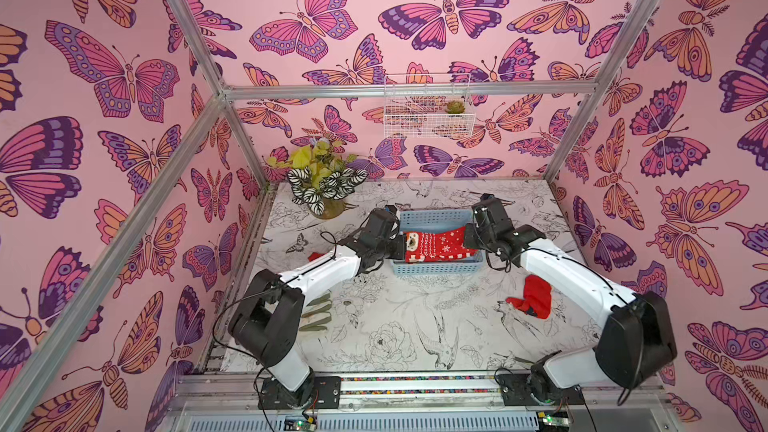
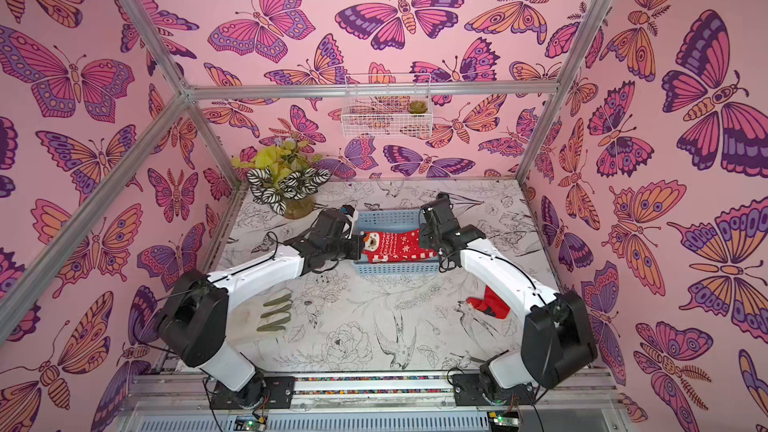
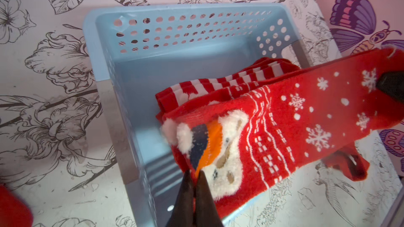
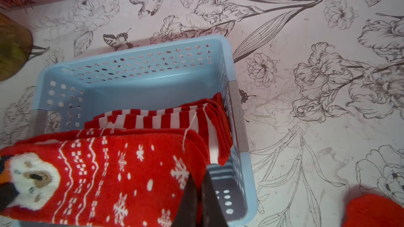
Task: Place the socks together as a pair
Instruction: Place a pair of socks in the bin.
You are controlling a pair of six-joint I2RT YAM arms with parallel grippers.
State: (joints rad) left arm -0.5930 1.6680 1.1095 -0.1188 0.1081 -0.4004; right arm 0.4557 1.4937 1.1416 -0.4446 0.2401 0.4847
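Observation:
A red snowflake sock (image 1: 440, 245) (image 2: 395, 243) with a fluffy white face hangs stretched over the blue basket (image 1: 436, 271) (image 2: 399, 270). My left gripper (image 3: 194, 172) (image 1: 402, 243) is shut on its face end. My right gripper (image 4: 197, 175) (image 1: 467, 238) is shut on its other end (image 4: 192, 149). Red-white striped socks (image 3: 218, 81) (image 4: 153, 119) lie folded inside the basket (image 3: 91, 40), behind the held sock (image 3: 306, 116). A plain red sock (image 1: 536, 297) (image 2: 494, 305) (image 4: 376, 212) lies crumpled on the table under my right arm. Another red piece (image 1: 314, 256) (image 3: 13, 208) peeks out beside my left arm.
A cream glove with olive-green fingertips (image 1: 316, 313) (image 2: 274, 315) lies under my left forearm. A potted plant (image 1: 324, 184) stands at the back left corner. A white wire basket (image 1: 428, 114) hangs on the back wall. Aluminium frame posts and walls close in the table.

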